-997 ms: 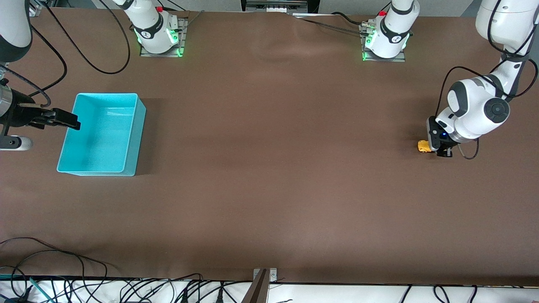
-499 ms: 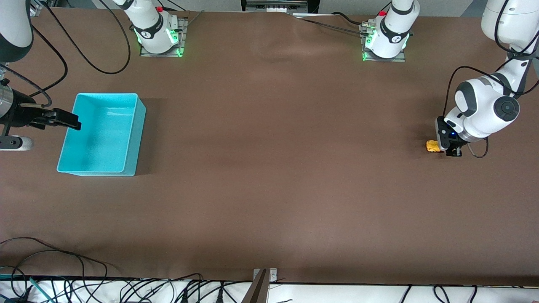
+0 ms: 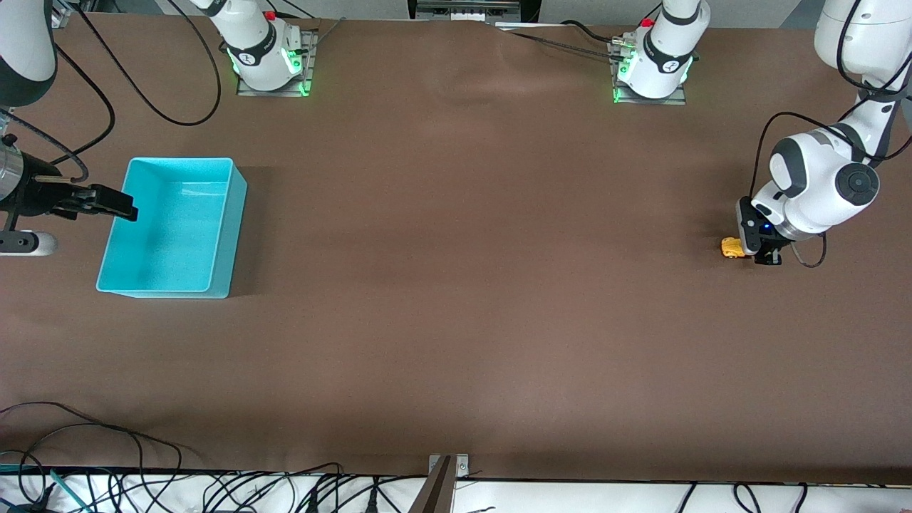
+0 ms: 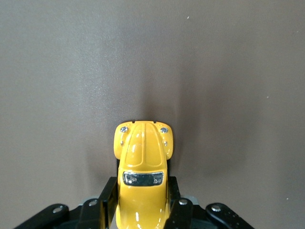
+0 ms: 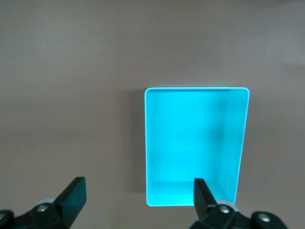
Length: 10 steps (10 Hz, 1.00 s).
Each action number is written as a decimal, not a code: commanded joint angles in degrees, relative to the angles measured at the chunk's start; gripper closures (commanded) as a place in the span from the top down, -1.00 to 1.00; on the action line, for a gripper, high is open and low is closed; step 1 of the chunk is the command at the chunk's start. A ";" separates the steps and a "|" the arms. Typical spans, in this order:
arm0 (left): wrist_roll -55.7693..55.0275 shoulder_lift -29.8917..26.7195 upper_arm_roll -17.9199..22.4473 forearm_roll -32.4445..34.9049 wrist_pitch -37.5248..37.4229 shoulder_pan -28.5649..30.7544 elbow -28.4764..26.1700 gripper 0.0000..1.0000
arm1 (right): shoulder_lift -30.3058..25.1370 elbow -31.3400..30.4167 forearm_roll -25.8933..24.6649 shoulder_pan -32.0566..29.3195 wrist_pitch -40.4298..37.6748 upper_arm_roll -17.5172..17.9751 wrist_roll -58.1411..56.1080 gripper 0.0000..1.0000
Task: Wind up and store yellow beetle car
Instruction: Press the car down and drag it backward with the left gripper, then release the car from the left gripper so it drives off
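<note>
**Yellow car clamped, bin well apart**

Yellow beetle car (image 4: 142, 183) sits pinched between the left gripper's (image 3: 749, 251) fingers (image 4: 107, 200) at the left arm's end of the table, its long axis running straight out of the jaws, nose outward. The turquoise bin (image 3: 235, 214) lies toward nine o'clock from it in the front view. The left wrist is bent low. The right gripper (image 5: 136, 195) waits, jaws spread, over the bin's edge.
</note>
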 commanded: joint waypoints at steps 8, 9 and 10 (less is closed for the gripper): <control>1.08 1.09 -0.88 1.14 -1.55 -0.62 1.52 1.00 | 0.34 0.12 0.96 -0.11 0.00 0.09 0.44 1.00; 1.08 0.73 -1.06 1.22 -1.56 -0.62 1.69 1.00 | 0.34 0.12 1.05 -0.11 0.00 0.09 0.44 1.00; 1.08 0.64 -1.06 1.22 -1.65 -0.62 1.70 1.00 | 0.34 0.12 0.96 -0.11 0.08 0.09 0.44 1.00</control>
